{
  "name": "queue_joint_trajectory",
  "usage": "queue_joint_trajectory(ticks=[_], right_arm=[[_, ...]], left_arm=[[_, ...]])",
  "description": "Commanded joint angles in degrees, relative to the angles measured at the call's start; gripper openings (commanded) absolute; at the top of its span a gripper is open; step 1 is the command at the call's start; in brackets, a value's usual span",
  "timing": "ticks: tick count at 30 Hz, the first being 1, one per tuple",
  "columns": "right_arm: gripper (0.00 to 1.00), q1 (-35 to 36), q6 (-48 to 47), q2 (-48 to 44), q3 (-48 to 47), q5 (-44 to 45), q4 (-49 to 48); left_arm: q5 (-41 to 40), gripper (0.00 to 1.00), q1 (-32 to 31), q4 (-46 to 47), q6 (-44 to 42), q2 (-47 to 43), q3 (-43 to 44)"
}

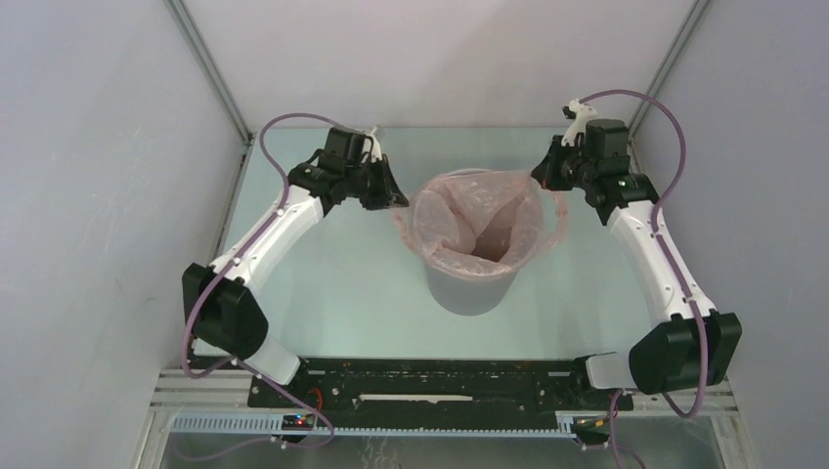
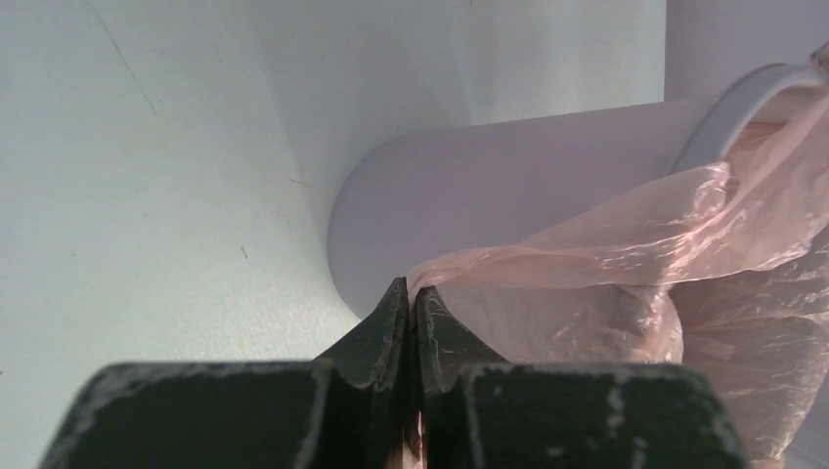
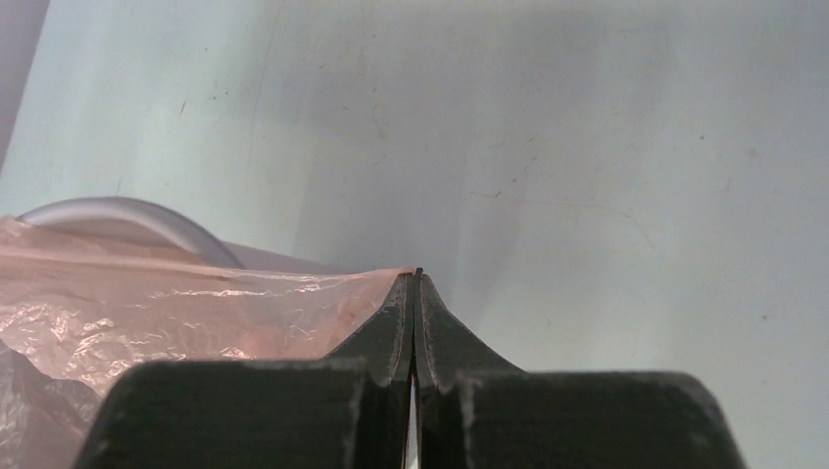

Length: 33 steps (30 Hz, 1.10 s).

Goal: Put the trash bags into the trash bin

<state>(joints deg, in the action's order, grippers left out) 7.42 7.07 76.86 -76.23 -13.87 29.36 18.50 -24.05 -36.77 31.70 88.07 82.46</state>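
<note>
Trash bag pinched in closed left fingers, likewise right fingers, over trash bin

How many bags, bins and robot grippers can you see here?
pale-pink trash bag: 1
light-grey trash bin: 1
robot grippers: 2, the left gripper and the right gripper
Total: 4
</note>
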Motion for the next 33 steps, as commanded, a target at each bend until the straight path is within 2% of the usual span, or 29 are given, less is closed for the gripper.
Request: queue_joint_trajectory(ticks=[1,7,12,15,17,19,22,25,29,31,33], right_arm=[[0.00,-0.80,4.59,2.79,-3.17,-2.97,-3.63],[0.00,-0.91,5.83,6.08,-0.66,-2.51,1.55],[0.00,-0.13,8.16,4.76,2.39,-3.39,4.15],[0.00,0.40,7.30,3.33,4.34,-1.94,3.56],[0.07,0.27,7.38,2.84,5.84,-0.49,3.37],[0.23,-0.10,7.76,1.60,6.25,-0.08,5.67],[0.51,-0.97,8.11,-2.01,9.55,2.74,4.45],[0.66,-3.57,10.51,-4.95,7.88,0.39,8.42],[0.76,-4.79,12.43,-8.90,4.95,1.79,15.50],[0.79,-4.84,14.01,-11.71,4.95,1.47,18.23],[0.80,-4.95,14.94,-13.64,5.14,0.98,20.72]], left_arm=[[3.36,0.10,0.62,2.19,0.63,2.20,1.41],[4.69,0.08,1.01,0.92,-0.22,4.11,-2.50],[7.49,0.09,0.94,1.45,1.37,3.37,-7.07],[7.45,0.09,0.95,4.78,1.61,1.99,-10.51],[5.66,0.09,1.00,5.24,1.63,1.40,-12.20],[6.11,0.09,1.05,3.95,2.50,-0.17,-13.26],[4.86,0.28,1.04,6.54,1.61,-3.60,-17.77],[8.08,0.39,2.25,5.52,3.12,-4.65,-19.20],[8.94,0.66,2.34,6.02,5.26,-9.65,-20.62],[8.92,0.75,2.39,5.66,6.27,-12.01,-20.62],[8.76,0.79,2.43,5.30,7.36,-13.60,-20.68]])
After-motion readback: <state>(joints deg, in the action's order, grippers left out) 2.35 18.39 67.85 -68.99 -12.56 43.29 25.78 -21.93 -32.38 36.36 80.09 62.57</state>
